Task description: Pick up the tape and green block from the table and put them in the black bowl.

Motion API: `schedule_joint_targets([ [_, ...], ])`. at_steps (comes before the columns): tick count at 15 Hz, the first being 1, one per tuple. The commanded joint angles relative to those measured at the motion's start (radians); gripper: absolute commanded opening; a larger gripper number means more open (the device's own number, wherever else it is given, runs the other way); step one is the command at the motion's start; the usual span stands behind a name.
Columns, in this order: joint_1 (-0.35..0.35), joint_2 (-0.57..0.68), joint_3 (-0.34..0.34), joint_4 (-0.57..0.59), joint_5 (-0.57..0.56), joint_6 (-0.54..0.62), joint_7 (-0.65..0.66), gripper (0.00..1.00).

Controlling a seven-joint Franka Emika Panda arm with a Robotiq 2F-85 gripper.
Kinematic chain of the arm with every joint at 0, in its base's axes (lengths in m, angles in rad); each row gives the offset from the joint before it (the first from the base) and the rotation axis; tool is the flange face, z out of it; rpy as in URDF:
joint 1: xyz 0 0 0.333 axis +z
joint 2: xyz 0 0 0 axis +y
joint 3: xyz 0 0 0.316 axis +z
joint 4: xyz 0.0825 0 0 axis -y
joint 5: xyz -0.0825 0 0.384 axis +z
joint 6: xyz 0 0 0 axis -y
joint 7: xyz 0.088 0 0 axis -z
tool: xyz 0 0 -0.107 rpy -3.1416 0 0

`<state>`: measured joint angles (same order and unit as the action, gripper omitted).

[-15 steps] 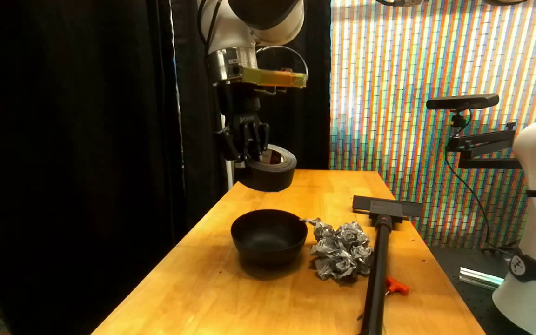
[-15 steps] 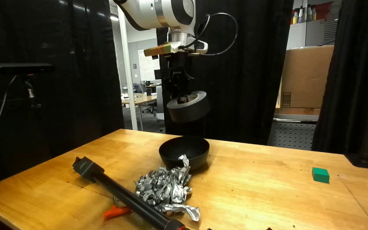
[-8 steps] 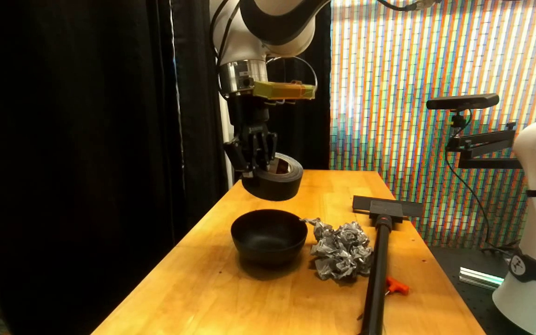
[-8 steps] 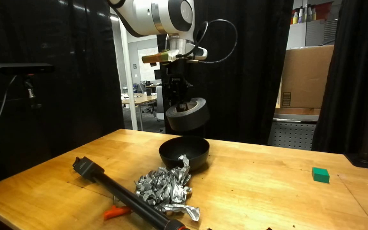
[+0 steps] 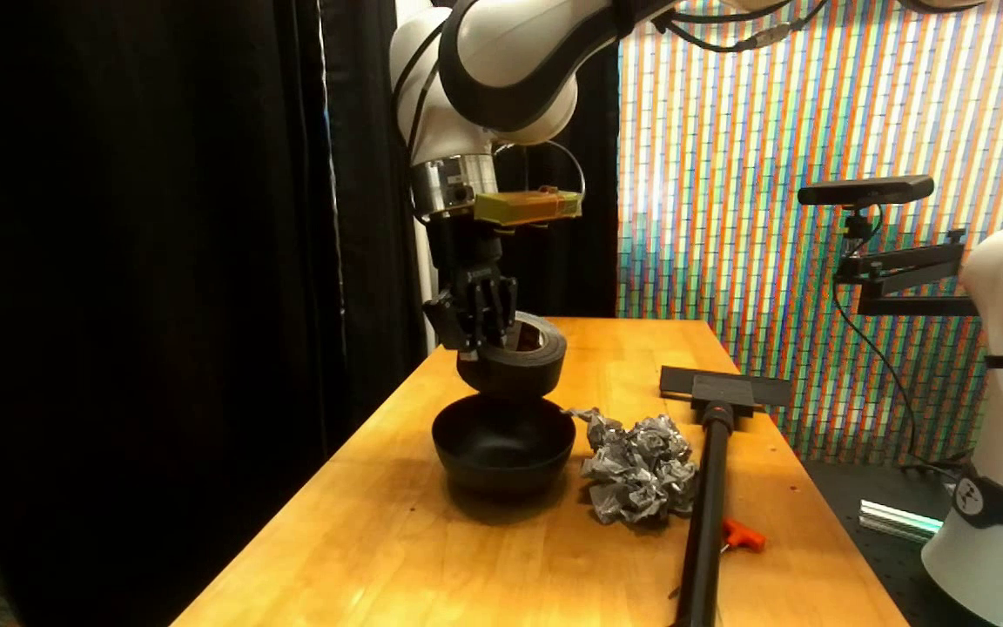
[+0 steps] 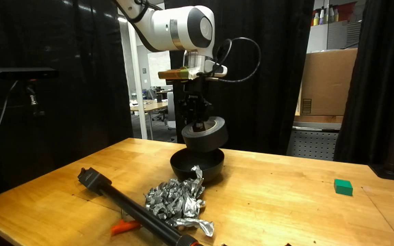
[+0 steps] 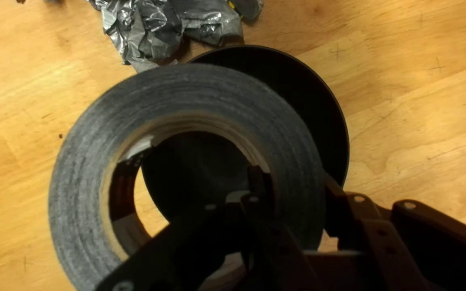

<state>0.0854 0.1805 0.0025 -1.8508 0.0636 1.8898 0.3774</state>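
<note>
Black two-fingered gripper [image 5: 486, 348]: near frame centre in both exterior views, clenched on the side wall of the black round roll of tape [image 6: 206, 140], one finger inside the centre hole and one outside.
Tape: tilted, above the round black bowl [image 5: 503, 479]; in both exterior views its lower edge overlaps the far rim (whether they touch, I cannot tell).
Bowl: upright on the yellowish wooden table [image 5: 362, 540], just below frame centre in both exterior views, partly covered by the tape in the wrist view.
Small green block [image 6: 343, 187]: on the table at the right of the frame in an exterior view, well apart from the bowl.
Crumpled silvery grey foil-like mass [image 6: 174, 201]: just beside the bowl, at the upper left of the wrist view.
Black T-shaped tool [image 5: 709, 505]: lower right in an exterior view, partly hiding a small orange-red item [image 5: 745, 534].
</note>
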Motion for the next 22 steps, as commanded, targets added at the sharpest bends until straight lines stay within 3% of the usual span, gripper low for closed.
schedule_joint_targets([
  [1, -0.022, 0.045, 0.005, 0.036, 0.031, -0.004, -0.045, 0.08],
  [16, 0.005, 0.24, -0.005, 0.24, -0.076, -0.214, -0.06, 0.09],
  [17, 0.008, 0.244, -0.006, 0.249, -0.091, -0.227, -0.06, 0.2],
  [18, 0.012, 0.248, -0.006, 0.26, -0.101, -0.24, -0.06, 0.58],
  [20, 0.016, 0.251, -0.007, 0.275, -0.125, -0.262, -0.06, 0.66],
  [21, 0.003, 0.238, -0.003, 0.22, -0.096, -0.207, -0.066, 0.5],
  [22, 0.005, 0.238, -0.003, 0.23, -0.105, -0.219, -0.066, 0.57],
])
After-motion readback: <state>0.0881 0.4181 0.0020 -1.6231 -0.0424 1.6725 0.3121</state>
